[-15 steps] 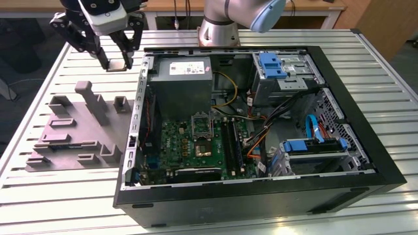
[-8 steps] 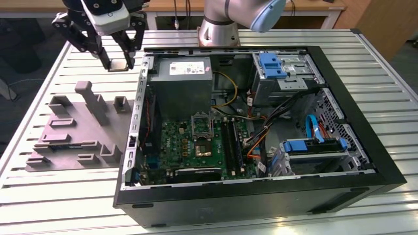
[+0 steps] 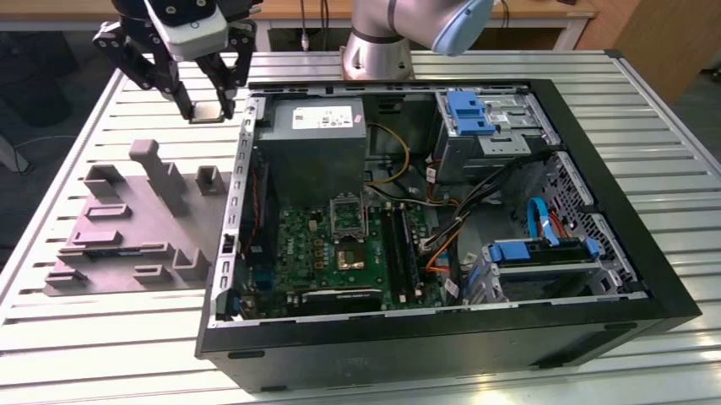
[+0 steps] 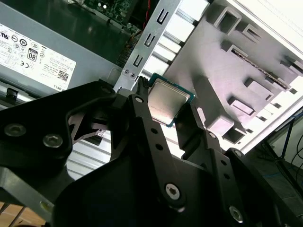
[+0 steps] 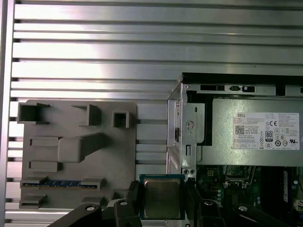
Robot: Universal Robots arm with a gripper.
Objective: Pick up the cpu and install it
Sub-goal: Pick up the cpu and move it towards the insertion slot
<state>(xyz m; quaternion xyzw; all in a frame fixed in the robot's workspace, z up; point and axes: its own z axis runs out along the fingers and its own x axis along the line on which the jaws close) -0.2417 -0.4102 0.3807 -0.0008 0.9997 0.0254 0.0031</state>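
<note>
I have the cpu (image 4: 169, 100) in hand. The fingers (image 4: 144, 118) are clenched on 2 opposite edges of it, with its pale metal top facing the camera in both wrist views and its green rim showing around the lid. In the exterior view the gripper (image 3: 206, 108) hangs in the air at the upper left, above the slatted surface (image 3: 113, 337). It sits beside the outer wall of the open computer case (image 3: 631, 278) and beyond the far end of the grey fixture tray (image 3: 124, 228). The chip is clear of the tray and touches nothing but the fingers.

So I judge the pick-up half as done: the cpu is lifted and held level enough that I see no slip in the grip. The install half is all left. The motherboard (image 3: 338, 245) lies flat in the bottom of the case, and the socket (image 3: 353, 257) near its middle looks unfilled to me, with its metal frame standing open just behind it. I cannot make out its contacts from here. The chip is well apart from that socket, outside the case wall and near the corner by the grey power supply (image 3: 321, 143). Nothing is seated or locked yet.
</note>
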